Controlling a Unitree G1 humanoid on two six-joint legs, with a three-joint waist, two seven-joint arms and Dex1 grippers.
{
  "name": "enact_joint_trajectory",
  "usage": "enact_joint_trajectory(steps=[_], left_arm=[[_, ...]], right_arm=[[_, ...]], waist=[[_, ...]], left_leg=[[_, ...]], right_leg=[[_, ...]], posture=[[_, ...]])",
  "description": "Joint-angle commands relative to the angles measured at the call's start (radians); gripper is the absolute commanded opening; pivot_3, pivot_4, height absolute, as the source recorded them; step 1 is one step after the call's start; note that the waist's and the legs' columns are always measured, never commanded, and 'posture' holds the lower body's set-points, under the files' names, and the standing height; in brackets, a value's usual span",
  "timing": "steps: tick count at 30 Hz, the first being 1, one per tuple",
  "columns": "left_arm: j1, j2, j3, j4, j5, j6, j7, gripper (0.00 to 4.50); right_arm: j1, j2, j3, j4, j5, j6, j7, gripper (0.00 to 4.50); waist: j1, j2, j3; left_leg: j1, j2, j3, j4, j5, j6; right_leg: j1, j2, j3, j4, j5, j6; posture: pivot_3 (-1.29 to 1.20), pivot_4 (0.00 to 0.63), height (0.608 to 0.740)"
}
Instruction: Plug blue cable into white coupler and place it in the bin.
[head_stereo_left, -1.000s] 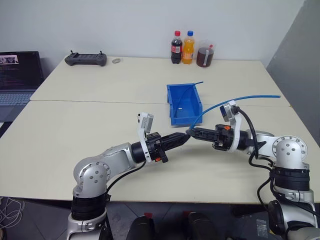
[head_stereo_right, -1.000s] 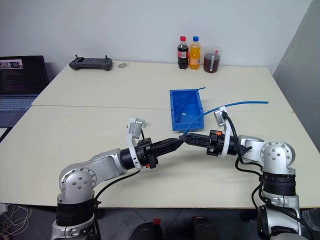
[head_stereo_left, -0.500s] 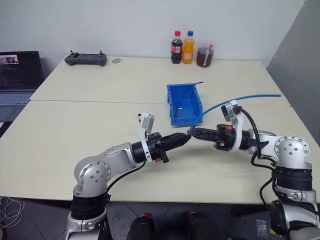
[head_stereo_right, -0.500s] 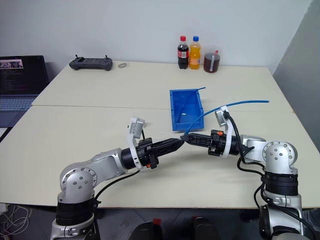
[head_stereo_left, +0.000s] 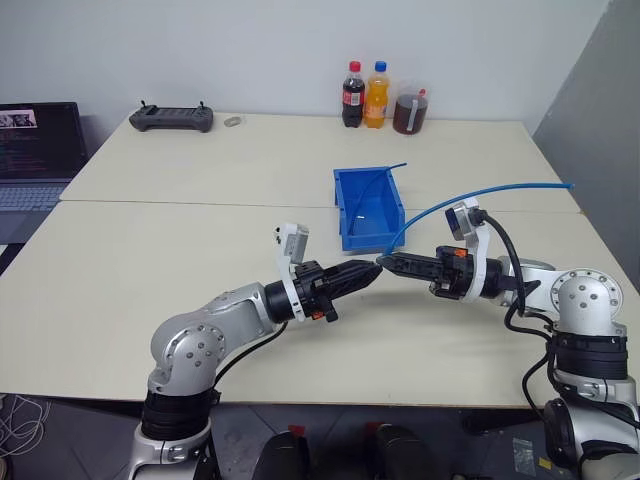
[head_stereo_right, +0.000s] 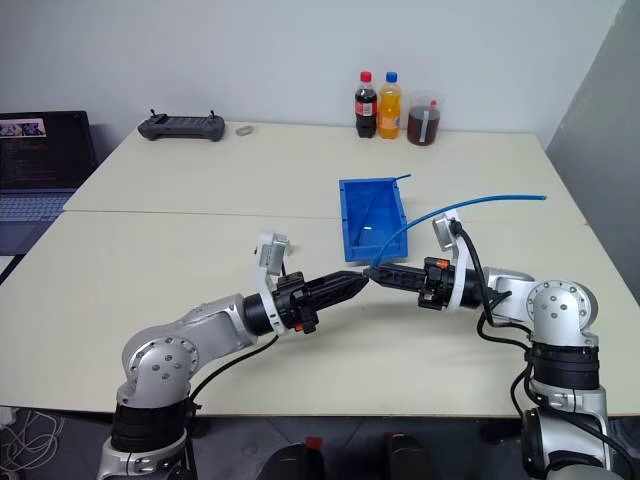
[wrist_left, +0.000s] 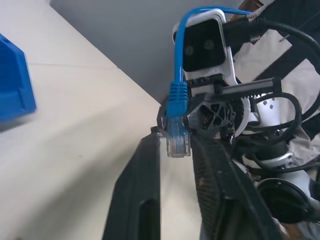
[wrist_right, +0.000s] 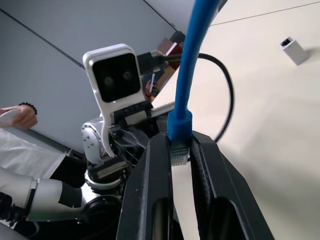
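Above the table's front half my two grippers meet tip to tip. My right gripper (head_stereo_left: 388, 263) is shut on the blue cable (head_stereo_left: 470, 195) just behind its clear plug (wrist_left: 177, 142). From there the cable arcs up and away to the right. My left gripper (head_stereo_left: 368, 272) stands open, its fingers (wrist_left: 145, 170) on either side of the plug with a small gap. The white coupler (wrist_right: 293, 50) lies alone on the table. Just behind the grippers stands the blue bin (head_stereo_left: 368, 205), with a darker blue cable (head_stereo_left: 380, 175) in it.
Two drink bottles (head_stereo_left: 365, 95) and a jar (head_stereo_left: 410, 112) stand at the table's far edge. A black controller (head_stereo_left: 172, 118) lies at the far left, and a laptop (head_stereo_left: 35, 150) sits beyond the left edge. A person's hand (wrist_right: 17, 117) shows in the right wrist view.
My left gripper's fingers have come slightly apart around the plug. Both hands have stayed where they were. The cable's free end has swung a little up and to the right.
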Motion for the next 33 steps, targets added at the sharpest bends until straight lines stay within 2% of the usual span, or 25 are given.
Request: enact_joint_trajectory(steps=[1, 4, 9, 13, 17, 20, 22, 28, 33], left_arm=[[0.035, 0.063, -0.015, -0.058, 0.027, -0.044, -0.077, 2.06], [0.067, 0.108, -0.013, -0.072, 0.049, -0.065, -0.1, 2.69], [0.129, 0.177, -0.04, -0.075, 0.219, -0.155, -0.066, 3.73], [0.2, 0.217, -0.098, 0.071, 0.571, -0.353, 0.114, 4.48], [0.212, 0.199, -0.104, 0.131, 0.697, -0.446, 0.183, 4.48], [0.183, 0.193, -0.091, 0.233, 0.837, -0.517, 0.301, 4.48], [0.152, 0.175, -0.072, 0.32, 0.853, -0.569, 0.312, 4.48], [0.027, 0.133, -0.05, 0.532, 0.836, -0.673, 0.239, 4.48], [-0.1, 0.118, -0.072, 0.73, 0.817, -0.749, 0.076, 4.48]], right_arm=[[-0.025, -0.012, -0.002, -0.001, -0.02, -0.044, 0.006, 0.22], [-0.026, -0.014, -0.001, 0.006, -0.038, -0.068, 0.006, 0.22], [-0.021, -0.014, -0.007, 0.009, -0.057, -0.095, 0.001, 0.22], [-0.007, -0.011, -0.009, 0.012, -0.07, -0.12, -0.007, 0.22], [-0.004, -0.015, -0.004, 0.012, -0.074, -0.126, 0.0, 0.22], [-0.023, -0.018, 0.003, 0.031, -0.091, -0.138, 0.007, 0.22], [-0.036, -0.011, 0.005, 0.041, -0.096, -0.142, 0.006, 0.22], [-0.041, -0.011, 0.014, 0.045, -0.105, -0.151, 0.005, 0.22], [-0.038, -0.022, 0.02, 0.032, -0.118, -0.156, 0.004, 0.22]], waist=[[-0.002, 0.0, 0.0], [-0.001, 0.0, 0.0], [-0.001, 0.001, 0.001], [-0.001, 0.001, 0.001], [0.0, 0.0, 0.002], [0.003, 0.0, 0.002], [0.005, 0.0, 0.002], [0.004, 0.0, 0.002], [0.005, 0.0, 0.002]], left_leg=[[0.0, 0.0, 0.0, 0.0, 0.0, 0.0], [0.0, 0.0, 0.0, -0.001, 0.0, 0.0], [0.0, 0.0, 0.001, -0.001, 0.0, 0.0], [0.0, 0.0, 0.001, -0.001, 0.0, 0.0], [-0.001, 0.001, 0.001, -0.002, 0.0, 0.0], [-0.002, 0.001, 0.002, -0.002, 0.0, 0.0], [-0.002, 0.0, 0.002, -0.002, 0.0, 0.0], [-0.002, 0.0, 0.003, -0.002, 0.0, 0.0], [-0.002, 0.0, 0.003, -0.001, 0.0, 0.0]], right_leg=[[0.0, 0.0, 0.0, 0.0, 0.0, 0.0], [0.0, 0.0, 0.0, 0.0, 0.0, 0.0], [-0.001, 0.0, 0.0, -0.001, 0.0, 0.0], [-0.001, 0.0, 0.001, -0.001, 0.0, 0.0], [-0.002, -0.001, 0.001, -0.001, 0.001, -0.002], [-0.003, -0.002, 0.0, -0.001, 0.002, -0.003], [-0.003, -0.002, 0.0, -0.001, 0.002, -0.003], [-0.003, -0.002, 0.0, 0.0, 0.002, -0.003], [-0.003, -0.002, -0.001, 0.0, 0.002, -0.003]], posture=[[0.0, 0.15, 0.74], [0.0, 0.15, 0.74], [0.0, 0.15, 0.74], [0.0, 0.15, 0.74], [0.0, 0.15, 0.74], [0.0, 0.15, 0.74], [0.0, 0.15, 0.74], [0.0, 0.15, 0.74], [0.0, 0.15, 0.74]])
